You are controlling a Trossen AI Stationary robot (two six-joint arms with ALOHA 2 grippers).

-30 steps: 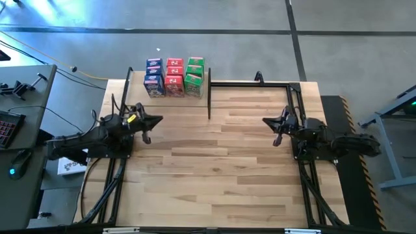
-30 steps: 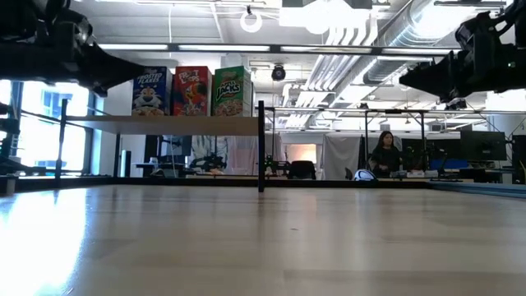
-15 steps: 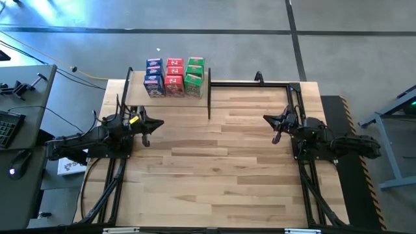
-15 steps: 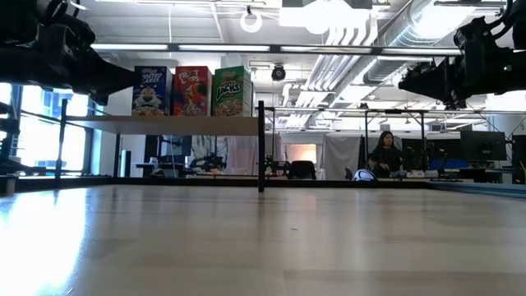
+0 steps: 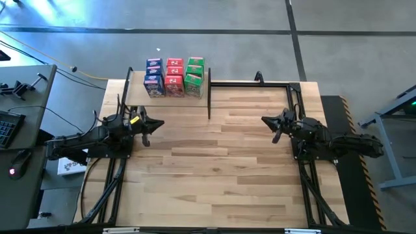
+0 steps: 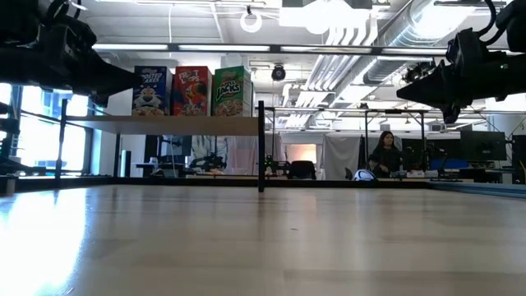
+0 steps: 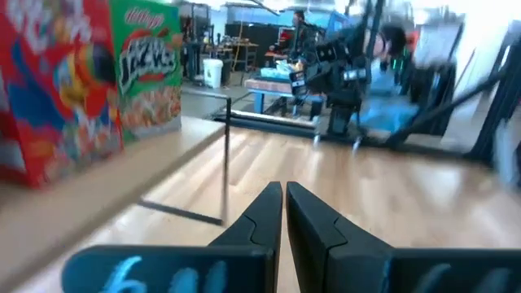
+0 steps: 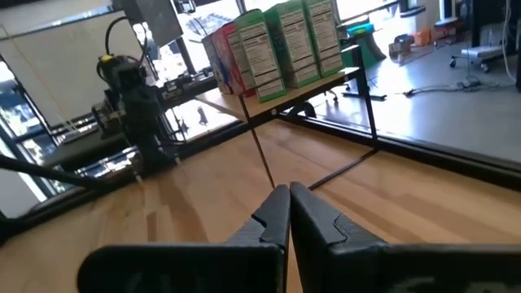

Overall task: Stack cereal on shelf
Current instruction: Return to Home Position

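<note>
Since a second ago, your right claw (image 5: 275, 129) has edged a little toward the middle of the worktop (image 5: 221, 172), and your left claw (image 5: 147, 132) has shifted only slightly. Each claw hangs above the bare wooden worktop on its own side, well apart from the other, and neither is touching anything. In the wrist views the left claw's fingers (image 7: 269, 213) are pressed together with nothing between them, and the right claw's fingers (image 8: 275, 213) are pressed together and empty too. The cereal boxes (image 5: 174, 77) all stand on the shelf (image 5: 135, 94), a pale plank raised on thin black posts at the far left corner of the worktop. From above they form three lines of three: blue boxes (image 5: 154, 77) on the left, red boxes (image 5: 173, 76) in the middle, and green boxes (image 5: 194, 75) on the right, packed close side by side. From table height, the front blue, red and green boxes stand upright in a row on the plank. A black metal frame (image 5: 253, 83) runs along the worktop's far edge to the right of the shelf. Far back in the room a person (image 6: 385, 156) is in view.
</note>
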